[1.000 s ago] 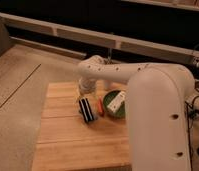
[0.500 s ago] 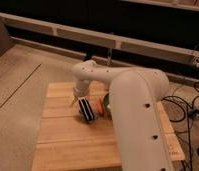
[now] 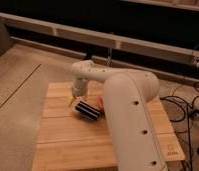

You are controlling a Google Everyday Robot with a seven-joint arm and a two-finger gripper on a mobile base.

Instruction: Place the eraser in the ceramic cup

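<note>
We see the robot's gripper [image 3: 71, 103], its jaws partly open, poised low over the pale wooden slatted table [image 3: 63, 135], just beside the black rectangular striped eraser [image 3: 88, 111] lying flat on it.

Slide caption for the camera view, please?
End effector beside the eraser on the wooden table.

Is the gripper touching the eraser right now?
Cannot tell. The camera view shows the gripper right at one end of the eraser, with neither gap nor contact plain.
</note>
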